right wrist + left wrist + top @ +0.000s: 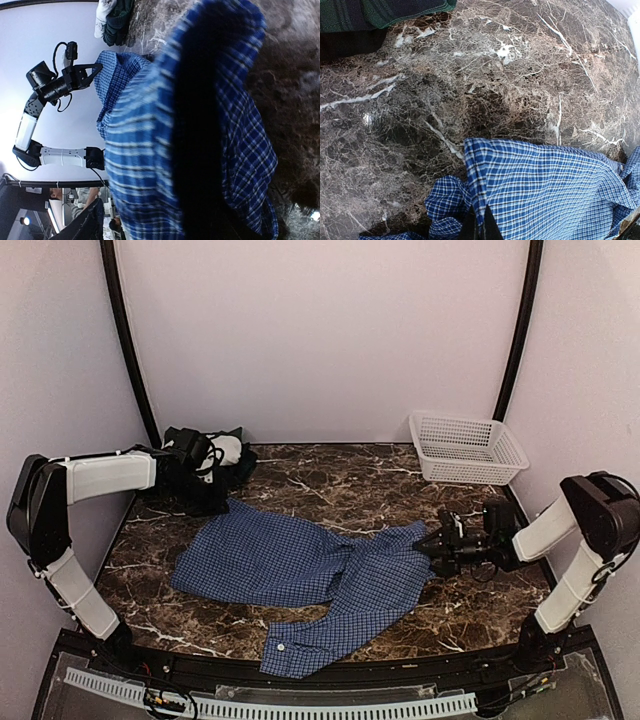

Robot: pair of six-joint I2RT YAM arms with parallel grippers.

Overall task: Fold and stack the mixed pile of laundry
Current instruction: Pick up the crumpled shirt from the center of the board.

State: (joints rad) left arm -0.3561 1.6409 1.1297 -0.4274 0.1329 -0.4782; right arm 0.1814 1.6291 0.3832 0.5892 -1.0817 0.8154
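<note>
The blue-and-white check shirt (300, 565) lies spread across the marble table (480, 610), one sleeve cuff pointing at the front edge. My left gripper (479, 221) is shut on the shirt's back left edge, with the cloth pinched between its dark fingertips. From the right wrist view that same left gripper (96, 70) holds the corner raised off the table. My right gripper (436, 546) is at the shirt's right edge. Shirt fabric (145, 150) fills its wrist view and hides its jaws. The rest of the laundry pile (220, 455), dark green plaid and white, sits at the back left.
A white lattice basket (468, 448) stands at the back right corner. Part of the dark green plaid garment (370, 12) shows at the top left of the left wrist view. White walls close in the table on three sides.
</note>
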